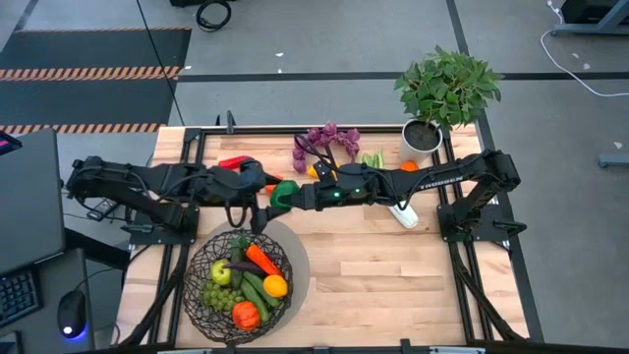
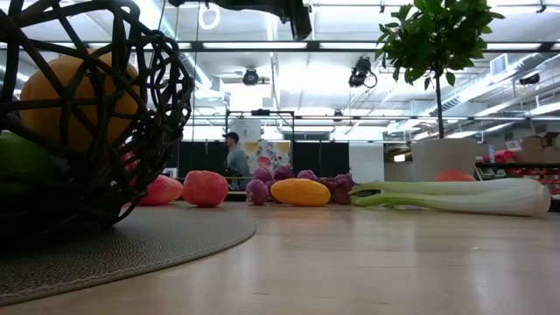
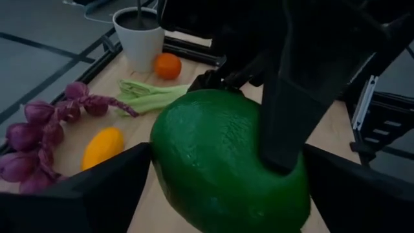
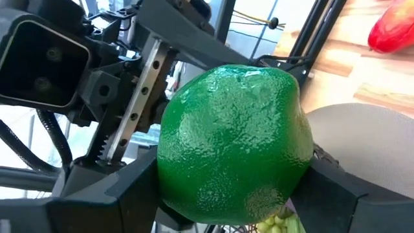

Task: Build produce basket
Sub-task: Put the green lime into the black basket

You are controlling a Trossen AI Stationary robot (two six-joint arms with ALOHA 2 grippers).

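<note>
A round green dimpled fruit hangs above the table, just beyond the far rim of the wire basket. My right gripper reaches in from the right and is shut on the fruit. My left gripper comes from the left and is open, one finger on either side of the same fruit. The basket stands on a grey round mat near the front left. It holds a carrot, an orange, cucumbers, green grapes, a green apple and a tomato. My right gripper pinches the green fruit between its two fingers, one finger lying on the fruit's side. The fingers come about level from the table's right. The fruit is lifted clear of the table. My left gripper: whether its open fingers touch the fruit, I cannot tell.
Along the far edge lie purple onions, celery, an orange, a yellow fruit and a red pepper. A potted plant stands at the far right. The near right of the table is bare wood.
</note>
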